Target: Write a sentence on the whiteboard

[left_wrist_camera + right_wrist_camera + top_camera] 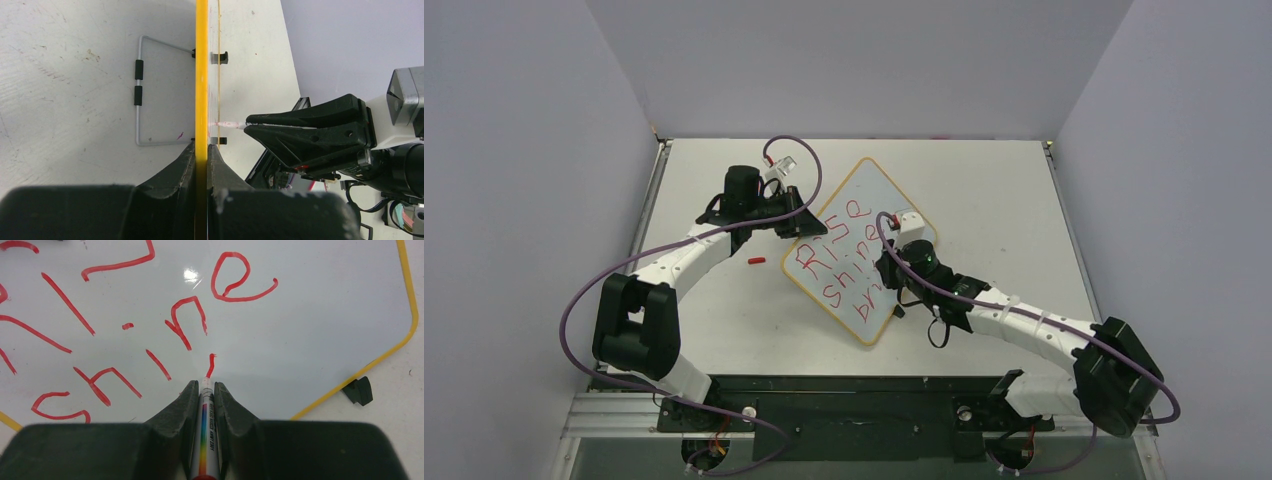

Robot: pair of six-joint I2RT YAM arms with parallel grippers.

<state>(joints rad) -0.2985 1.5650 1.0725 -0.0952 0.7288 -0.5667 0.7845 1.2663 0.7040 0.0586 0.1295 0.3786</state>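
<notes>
Top external: whiteboard [871, 190] sits mid-desk [994, 190], turned corner-on, red writing across it. Left end effector [201, 150] clamped tight on its yellow frame. Right end effector [204, 386] pinches marker [204, 440], tip touching board.

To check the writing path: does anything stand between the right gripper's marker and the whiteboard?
Nothing visible does. The marker in the right gripper has its tip on the whiteboard, at a red stroke. The left gripper clamps the yellow frame at the edge.
</notes>
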